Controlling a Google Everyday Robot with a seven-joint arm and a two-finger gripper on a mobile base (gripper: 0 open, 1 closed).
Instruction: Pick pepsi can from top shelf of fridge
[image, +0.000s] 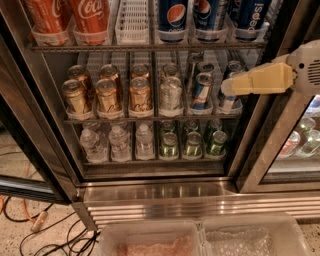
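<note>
Three dark blue pepsi cans (172, 17) (207, 17) (250, 17) stand side by side on the right half of the top shelf (150, 46), their tops cut off by the picture's edge. Two red Coca-Cola cans (90, 15) stand at the shelf's left, and a white lane tray (132, 20) with nothing in it lies between them and the pepsi cans. My gripper (226, 86) reaches in from the right, level with the middle shelf. It is in front of the slim blue-and-silver cans (202, 90), below the right pepsi cans. It holds nothing that I can see.
The middle rack holds gold cans (107, 95) and a silver can (171, 95). The bottom rack holds water bottles (117, 142) and green cans (192, 142). The open glass door (20, 185) stands at left, a second cooler (300, 140) at right. Cables (45, 230) lie on the floor. Plastic bins (200, 240) are nearest me.
</note>
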